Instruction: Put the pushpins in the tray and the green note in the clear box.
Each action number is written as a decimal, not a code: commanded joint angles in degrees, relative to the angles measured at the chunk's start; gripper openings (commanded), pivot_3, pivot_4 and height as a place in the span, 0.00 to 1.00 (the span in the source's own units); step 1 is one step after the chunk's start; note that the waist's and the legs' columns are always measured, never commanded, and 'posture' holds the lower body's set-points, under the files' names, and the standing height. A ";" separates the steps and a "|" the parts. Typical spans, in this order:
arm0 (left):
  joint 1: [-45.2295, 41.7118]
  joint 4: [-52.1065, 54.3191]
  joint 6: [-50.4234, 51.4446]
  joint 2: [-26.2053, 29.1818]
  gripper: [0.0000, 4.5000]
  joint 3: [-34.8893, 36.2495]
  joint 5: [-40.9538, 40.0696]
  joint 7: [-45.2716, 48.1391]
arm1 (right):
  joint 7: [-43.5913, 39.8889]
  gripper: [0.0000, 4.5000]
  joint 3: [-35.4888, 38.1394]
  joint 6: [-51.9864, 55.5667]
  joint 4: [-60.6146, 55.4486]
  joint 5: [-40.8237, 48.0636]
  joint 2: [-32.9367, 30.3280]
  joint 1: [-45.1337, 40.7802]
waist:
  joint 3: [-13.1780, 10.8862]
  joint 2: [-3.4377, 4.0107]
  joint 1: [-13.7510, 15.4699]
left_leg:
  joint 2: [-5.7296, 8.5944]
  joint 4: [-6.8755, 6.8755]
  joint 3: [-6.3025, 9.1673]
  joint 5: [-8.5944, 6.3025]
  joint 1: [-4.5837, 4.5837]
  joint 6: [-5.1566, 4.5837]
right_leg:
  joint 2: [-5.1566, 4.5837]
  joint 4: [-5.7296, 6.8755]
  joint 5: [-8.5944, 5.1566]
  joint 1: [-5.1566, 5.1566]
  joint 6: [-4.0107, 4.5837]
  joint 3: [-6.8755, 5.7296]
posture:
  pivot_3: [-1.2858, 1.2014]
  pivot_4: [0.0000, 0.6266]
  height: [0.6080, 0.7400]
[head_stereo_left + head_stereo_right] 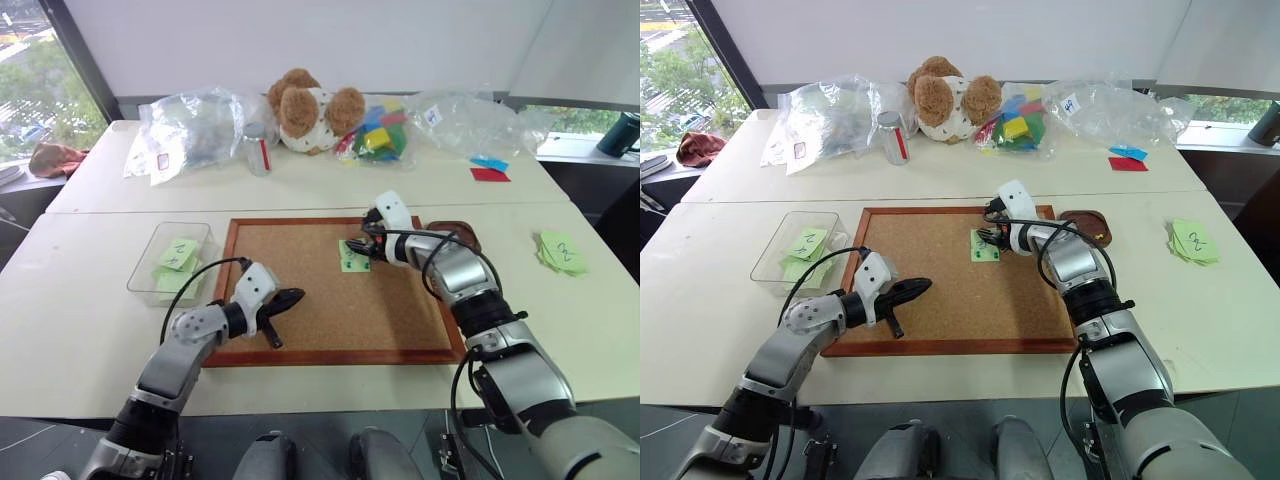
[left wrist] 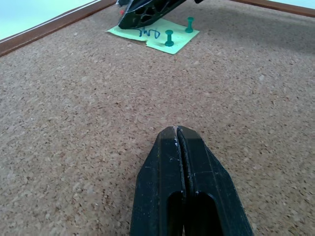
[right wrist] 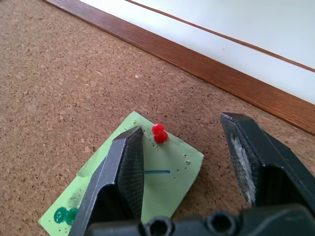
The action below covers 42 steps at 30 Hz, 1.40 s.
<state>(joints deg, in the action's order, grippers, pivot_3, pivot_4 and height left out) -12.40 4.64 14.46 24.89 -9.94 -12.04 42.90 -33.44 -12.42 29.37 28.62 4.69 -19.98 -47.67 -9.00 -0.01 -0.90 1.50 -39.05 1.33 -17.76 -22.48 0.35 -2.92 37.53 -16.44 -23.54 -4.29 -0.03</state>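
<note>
The green note point(image 3: 147, 189) lay flat on the corkboard point(image 1: 300, 300), right of the board's centre and toward its far edge, pinned by three pushpins. A red pushpin point(image 3: 159, 133) stood at the note's far corner. Two green pushpins point(image 2: 169, 38) stood along the opposite end, on the side nearer the left arm.

The right gripper point(image 3: 187, 147) hovered directly over the note with its jaws apart. The red pushpin sat between the two fingers, close against the left one and a little beyond its tip. The coming move appeared to turn on this offset: the gripper, already closing, would need to shift slightly away from the far frame to centre the pin. The note's long axis ran at a slant across the gripper's own pointing direction.

The left gripper point(image 1: 283, 300) was fully closed and empty, low over the near left part of the corkboard, well apart from the note. The right arm was therefore the nearer one.

The clear box point(image 1: 145, 262) stood just beside the board's left frame, already holding green slips. A dark brown tray point(image 1: 1088, 222) lay off the far right corner of the board, partly hidden behind the right arm.

From the head camera, the green pins showed as small dots, and the right gripper covered the note's right edge. Whether any finger touched the paper could not be told.
</note>
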 commanded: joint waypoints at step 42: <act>-1.06 1.53 5.02 0.87 0.00 0.95 -1.30 1.12 | 2.80 0.00 12.21 16.98 -23.94 8.04 -2.83 -0.18 | 0.06 0.09 0.14 | 0.02 0.05 0.02 -0.14 0.01 -0.25 | -0.05 0.00 0.00 0.01 0.00 0.00 | 0.52 0.24 1.00</act>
<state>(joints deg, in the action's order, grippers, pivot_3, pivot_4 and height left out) -13.65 5.70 18.67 25.17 -9.90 -13.18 43.99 -30.97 -2.31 47.40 5.88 12.20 -21.90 -45.57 -8.94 0.08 -0.75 1.52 -39.00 1.35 -17.90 -22.47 0.10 -2.98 37.54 -16.44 -23.54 -4.29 -0.04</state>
